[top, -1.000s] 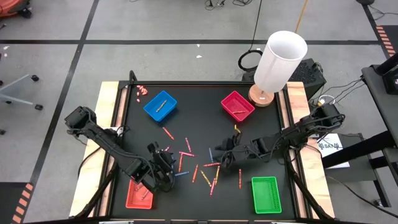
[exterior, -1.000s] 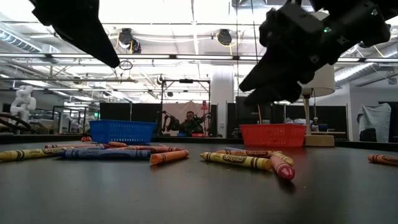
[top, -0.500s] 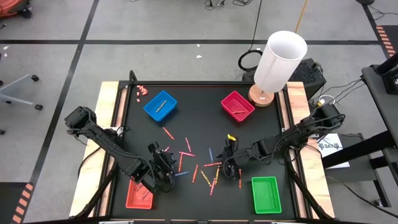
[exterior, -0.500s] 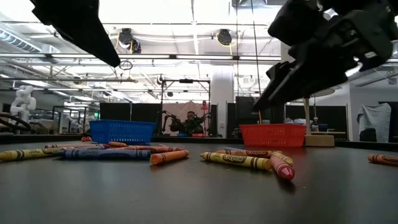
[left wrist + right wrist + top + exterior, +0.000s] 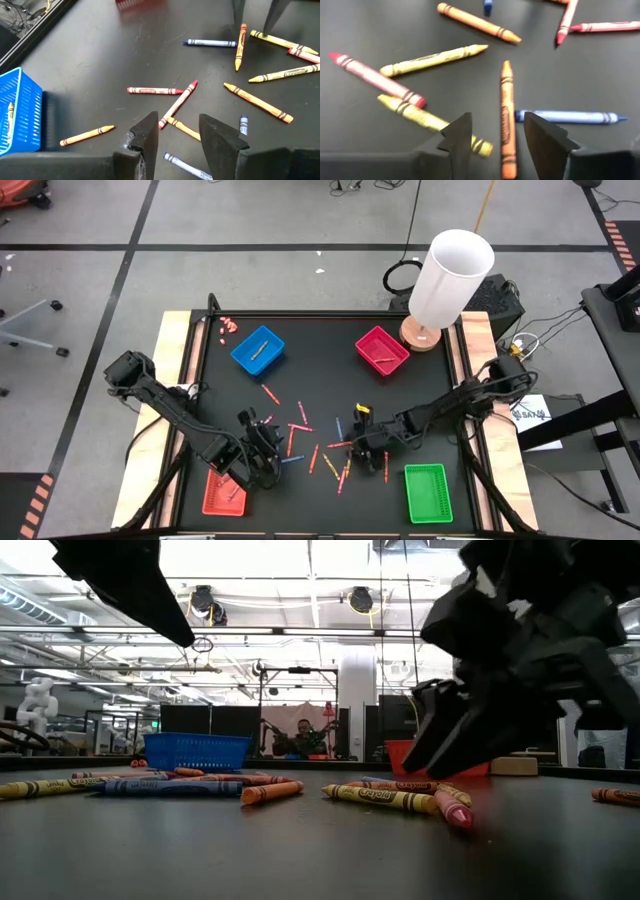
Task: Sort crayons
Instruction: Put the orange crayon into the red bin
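Several crayons (image 5: 318,448) in red, pink, orange, yellow and blue lie flat and scattered across the middle of the black table. My right gripper (image 5: 357,448) hangs low over the right part of the scatter, open. Its fingers (image 5: 459,135) stand on either side of an orange crayon (image 5: 506,115), which lies along them, and I see no touch. My left gripper (image 5: 266,432) is open above the left part of the scatter. A red crayon (image 5: 178,99) and a yellow-orange one (image 5: 183,128) lie on the table beyond its fingertips.
A blue tray (image 5: 258,349) and a magenta tray (image 5: 382,350) stand at the far side, each with a crayon inside. A red tray (image 5: 224,492) and a green tray (image 5: 428,492) stand at the near edge. A white cylinder (image 5: 450,278) stands at the far right corner, and tiny pink bits (image 5: 228,325) lie far left.
My right gripper has come down close to the table and moved toward the near edge, over the crayons. It has rolled about its own axis on the way. No crayon has moved.
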You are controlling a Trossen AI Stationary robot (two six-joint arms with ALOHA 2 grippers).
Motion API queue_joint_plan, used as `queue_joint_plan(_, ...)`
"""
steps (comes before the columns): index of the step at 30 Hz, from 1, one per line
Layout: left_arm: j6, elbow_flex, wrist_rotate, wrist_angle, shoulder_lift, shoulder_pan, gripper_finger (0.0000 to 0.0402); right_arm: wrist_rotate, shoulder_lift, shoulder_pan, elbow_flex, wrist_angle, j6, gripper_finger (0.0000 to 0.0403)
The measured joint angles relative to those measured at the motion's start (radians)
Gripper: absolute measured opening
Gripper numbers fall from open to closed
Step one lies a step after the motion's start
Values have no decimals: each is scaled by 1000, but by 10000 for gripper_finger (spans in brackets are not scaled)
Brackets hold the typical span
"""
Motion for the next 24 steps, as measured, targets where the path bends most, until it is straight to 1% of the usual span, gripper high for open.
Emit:
queue_joint_plan(2, 0, 0, 0, 0, 0, 0, 141, -4, 5, -10, 0, 11, 0, 160)
queue_joint_plan(8, 0, 0, 0, 0, 0, 0, 141, -75, 32, -44, 0, 11, 50, 144)
queue_joint_plan(15, 1, 0, 0, 0, 0, 0, 141, -81, 48, -67, 1, 8, 52, 118)
queue_joint_plan(19, 1, 0, 0, 0, 0, 0, 141, -81, 48, -72, 1, 3, 44, 89)
queue_joint_plan(24, 1, 0, 0, 0, 0, 0, 141, -77, 48, -72, 2, -8, 9, 37)
